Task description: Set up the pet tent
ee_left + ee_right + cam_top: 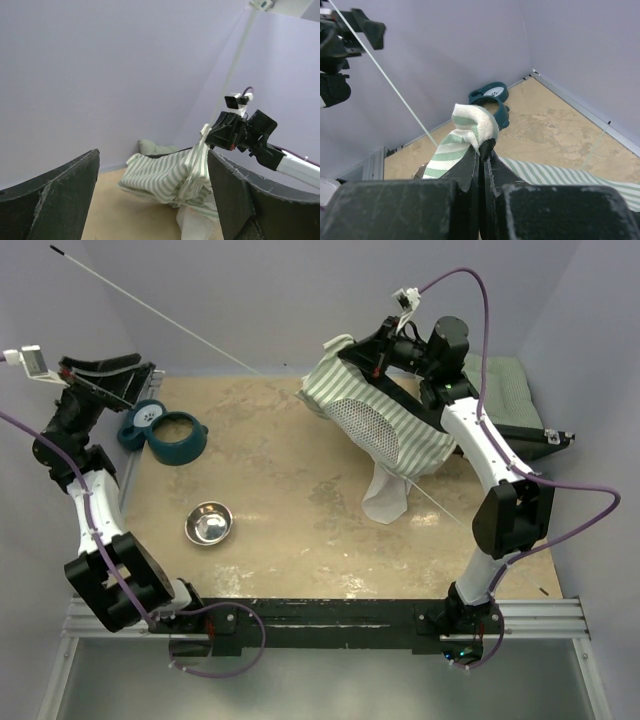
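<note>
Right gripper (pixel 484 146): clenched on a fold of striped cloth at the top edge of the pet tent (pixel 392 428), holding that edge raised. The tent sits at the far right of the table (pixel 290 480), with a white flap (pixel 385 495) hanging to the surface and the green cushion (pixel 502 380) just behind. A thin pole (pixel 160 315) slants out to the far left. Left gripper (pixel 152 155): jaws spread wide, empty, raised over the teal bowl (pixel 177 438). The steel bowl (pixel 208 523) lies nearer.

Wide-spread left pincer (pixel 152 151) before pet tent (pixel 160 177), right pincer (pixel 209 136) on its corner
</note>
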